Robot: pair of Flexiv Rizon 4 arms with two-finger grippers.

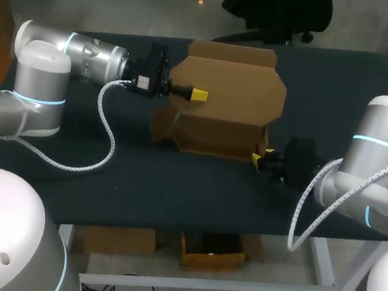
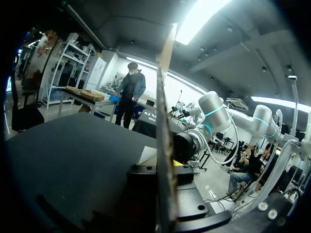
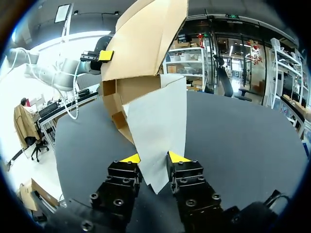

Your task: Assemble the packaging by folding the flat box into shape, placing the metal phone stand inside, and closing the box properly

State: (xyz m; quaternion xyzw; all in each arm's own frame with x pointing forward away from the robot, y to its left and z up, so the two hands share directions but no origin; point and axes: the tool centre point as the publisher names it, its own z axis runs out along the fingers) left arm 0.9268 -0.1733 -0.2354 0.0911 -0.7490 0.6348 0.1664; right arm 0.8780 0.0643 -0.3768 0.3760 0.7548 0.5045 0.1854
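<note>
A brown cardboard box (image 1: 223,131) stands in the middle of the dark table, its big lid flap (image 1: 235,87) raised. My left gripper (image 1: 198,94) is shut on that lid's left edge. In the left wrist view the flap (image 2: 164,145) runs edge-on straight out from the gripper. At the box's right front corner my right gripper (image 1: 262,155) is low over the table. In the right wrist view it (image 3: 154,158) is open, with a pale side flap (image 3: 160,116) of the box (image 3: 124,94) between its fingers. The metal phone stand shows in no view.
The dark table (image 1: 176,185) stretches bare in front of the box and to its left. My left arm's white cable (image 1: 108,133) hangs down onto the table left of the box. The table's front edge lies well in front of my right gripper.
</note>
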